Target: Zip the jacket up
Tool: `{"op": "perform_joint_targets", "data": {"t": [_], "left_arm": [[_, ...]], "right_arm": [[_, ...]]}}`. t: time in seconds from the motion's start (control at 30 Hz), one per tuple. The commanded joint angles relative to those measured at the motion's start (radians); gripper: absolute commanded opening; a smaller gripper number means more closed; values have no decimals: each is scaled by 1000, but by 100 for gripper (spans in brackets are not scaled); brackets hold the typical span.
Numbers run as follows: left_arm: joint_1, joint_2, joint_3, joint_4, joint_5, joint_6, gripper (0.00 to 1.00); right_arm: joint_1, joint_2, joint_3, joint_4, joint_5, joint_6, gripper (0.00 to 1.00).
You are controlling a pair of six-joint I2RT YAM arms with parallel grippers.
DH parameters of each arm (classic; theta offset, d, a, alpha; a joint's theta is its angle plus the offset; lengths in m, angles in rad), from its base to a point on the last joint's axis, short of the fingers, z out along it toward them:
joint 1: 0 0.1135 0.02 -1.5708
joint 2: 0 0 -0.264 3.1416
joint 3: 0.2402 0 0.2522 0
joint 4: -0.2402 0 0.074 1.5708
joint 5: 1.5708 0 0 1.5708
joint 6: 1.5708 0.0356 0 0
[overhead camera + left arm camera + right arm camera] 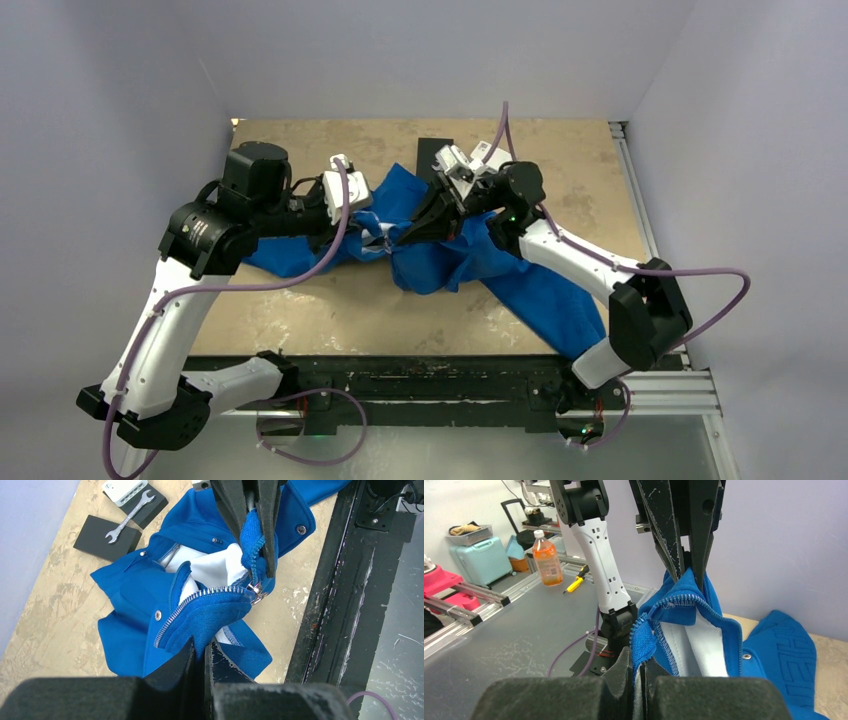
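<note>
The left gripper (202, 647) has its fingers clamped on one toothed zipper edge of the jacket (450, 262). The jacket lies crumpled at the middle of the table (330, 310), with a sleeve trailing toward 4 o'clock. Just at the left gripper's 3 o'clock, the right gripper (640, 662) pinches the facing zipper edge tight between its fingers.

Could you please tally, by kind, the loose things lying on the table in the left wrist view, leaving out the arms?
Blue jacket: 1
Black blocks: 2
Silver wrench: 1
White plastic device: 1
Total: 5
</note>
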Motion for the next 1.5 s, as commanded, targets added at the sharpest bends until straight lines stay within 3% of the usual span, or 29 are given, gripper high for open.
{"op": "perform_joint_targets", "data": {"t": [0.0, 1.47], "left_arm": [[-3, -20, 2, 34, 18, 22, 0], [-3, -22, 2, 23, 46, 45, 0]], "right_arm": [[9, 6, 45, 132, -28, 83, 0], [10, 28, 65, 157, 2, 117, 0]]}}
